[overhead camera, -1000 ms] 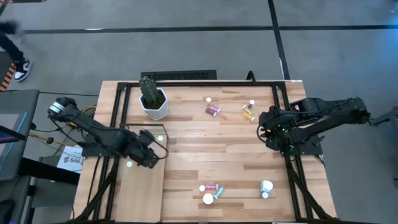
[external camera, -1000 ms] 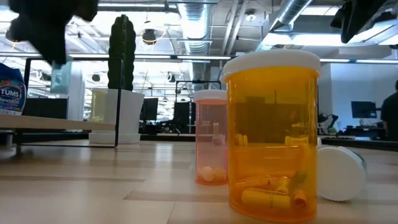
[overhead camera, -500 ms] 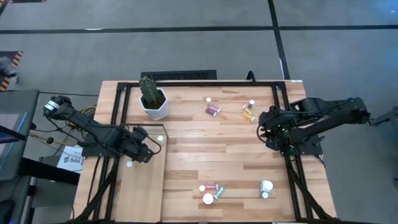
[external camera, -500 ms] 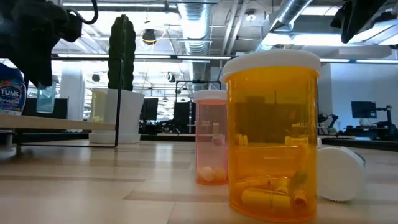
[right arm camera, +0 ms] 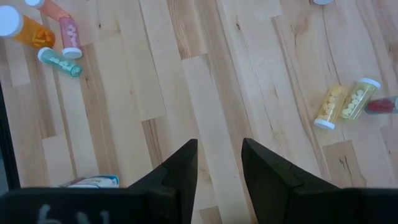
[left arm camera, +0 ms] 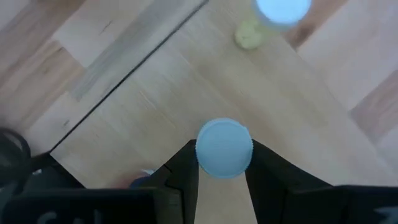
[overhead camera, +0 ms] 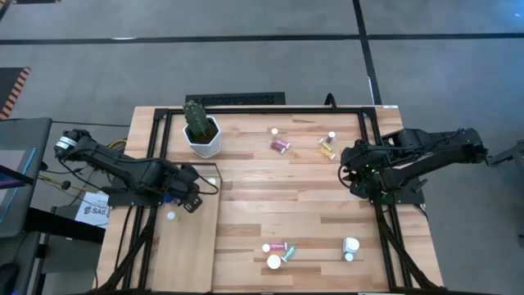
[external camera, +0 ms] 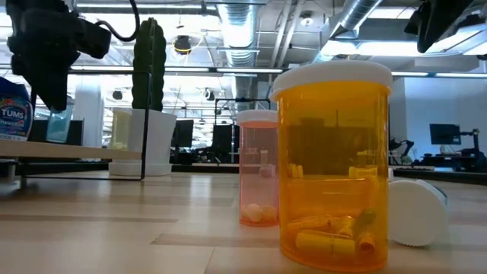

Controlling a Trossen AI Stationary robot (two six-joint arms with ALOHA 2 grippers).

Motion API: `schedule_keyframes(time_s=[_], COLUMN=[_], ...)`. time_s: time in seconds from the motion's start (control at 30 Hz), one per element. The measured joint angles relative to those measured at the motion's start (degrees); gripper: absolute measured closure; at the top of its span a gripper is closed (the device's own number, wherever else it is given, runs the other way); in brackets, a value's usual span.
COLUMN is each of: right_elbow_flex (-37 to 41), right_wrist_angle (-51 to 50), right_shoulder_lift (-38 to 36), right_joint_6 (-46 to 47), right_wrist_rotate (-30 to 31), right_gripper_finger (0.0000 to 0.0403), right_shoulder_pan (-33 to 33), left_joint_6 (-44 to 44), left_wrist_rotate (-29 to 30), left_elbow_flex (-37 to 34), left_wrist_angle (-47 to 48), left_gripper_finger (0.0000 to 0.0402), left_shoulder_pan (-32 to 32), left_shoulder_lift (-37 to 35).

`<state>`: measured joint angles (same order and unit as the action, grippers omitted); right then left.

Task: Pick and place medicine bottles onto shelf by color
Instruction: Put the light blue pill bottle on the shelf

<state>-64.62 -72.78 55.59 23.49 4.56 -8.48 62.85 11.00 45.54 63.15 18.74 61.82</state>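
Observation:
My left gripper [overhead camera: 190,199] hangs over the far end of the pale shelf [overhead camera: 184,254], shut on a small blue bottle [external camera: 56,123] whose round pale cap [left arm camera: 224,148] shows between the fingers. Two more bottles stand on the shelf, one [overhead camera: 211,182] at its far right corner and one [overhead camera: 171,216] near its left edge. Other medicine bottles lie on the table: pink [overhead camera: 281,145] and yellow [overhead camera: 327,148] at the far side, a cluster [overhead camera: 278,251] near the front. My right gripper [right arm camera: 217,163] stands open above the table's right side, with nothing between its fingers. My left gripper pinches the blue bottle at its top, one finger on each side of the cap [left arm camera: 200,154]. The fingers point down from above. The bottle's body [external camera: 56,125] hangs upright below the fingers, a little above the shelf's top.
A white pot with a cactus [overhead camera: 202,135] stands just beyond the shelf's far end. A labelled bottle [external camera: 12,110] stands on the shelf, left of my left gripper. An amber bottle [external camera: 332,164] and a pink one [external camera: 259,169] stand at the table's front. A black frame [overhead camera: 372,164] rims the table.
My left gripper has carried the blue bottle toward the table's left and far edges and has sunk a little toward the shelf, turning slightly about its own axis. The bottle stays upright in the hold.

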Motion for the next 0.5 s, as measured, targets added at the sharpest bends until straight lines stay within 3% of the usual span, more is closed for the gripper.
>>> schedule_keyframes(time_s=[0.27, 0.5], right_elbow_flex=[0.0, 0.0], right_wrist_angle=[0.0, 0.0], right_shoulder_lift=[0.0, 0.0], right_joint_6=[0.0, 0.0], right_wrist_rotate=[0.0, 0.0], right_gripper_finger=[0.0253, 0.0254], right_shoulder_pan=[0.0, 0.0], left_joint_6=[-17.8, -24.1], left_wrist_rotate=[-3.9, -4.0], left_elbow_flex=[0.0, 0.0], left_wrist_angle=[-1.1, 1.2], left_gripper_finger=[0.0309, 0.0308], left_shoulder_pan=[-0.4, -0.4], left_shoulder_lift=[0.0, 0.0])
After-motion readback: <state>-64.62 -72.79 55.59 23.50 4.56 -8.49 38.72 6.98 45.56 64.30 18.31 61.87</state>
